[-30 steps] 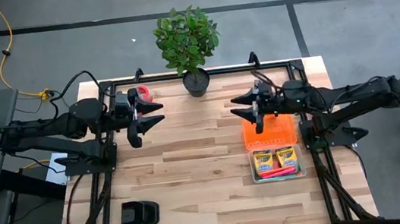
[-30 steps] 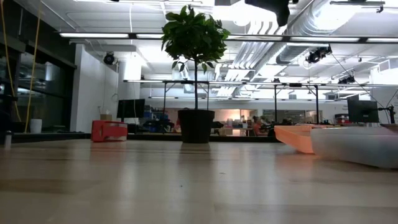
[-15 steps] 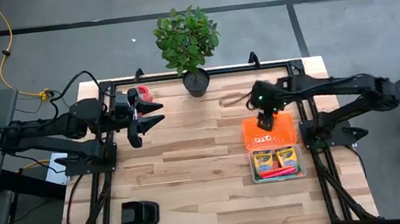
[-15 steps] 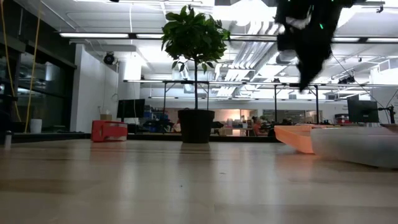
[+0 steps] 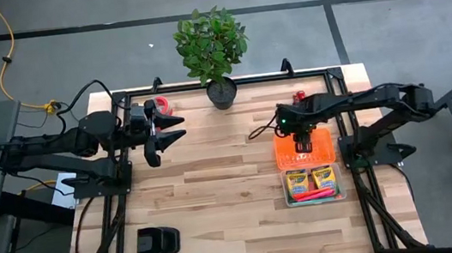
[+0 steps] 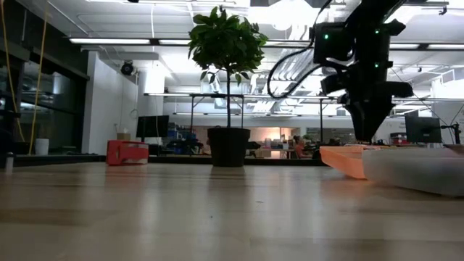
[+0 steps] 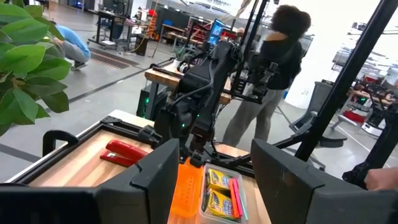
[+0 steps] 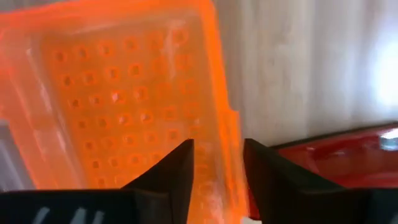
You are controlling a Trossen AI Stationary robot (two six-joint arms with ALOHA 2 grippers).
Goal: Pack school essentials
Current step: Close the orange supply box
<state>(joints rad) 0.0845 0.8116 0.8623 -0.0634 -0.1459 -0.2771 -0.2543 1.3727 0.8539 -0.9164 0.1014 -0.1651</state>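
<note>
Butcher-block wooden table (image 5: 216, 188) with black frame rails. Left edge: left gripper (image 5: 171, 130), raised above the boards near a red tape roll (image 5: 163, 106), fingers partly open, nothing between them. Near front-left corner: black boxy object (image 5: 157, 241). Back centre: potted green plant in a dark pot (image 5: 214, 50). Right of centre: right gripper (image 5: 303, 143), pointing down over a perforated orange plastic lid (image 5: 316, 146), fingers (image 8: 174, 168) partly parted astride its rim; whether they pinch it cannot be told. Just in front, touching: clear plastic container (image 5: 312, 184) holding two yellow-and-green crayon boxes (image 5: 309, 177) and pink and red-orange markers (image 5: 314, 193).
</note>
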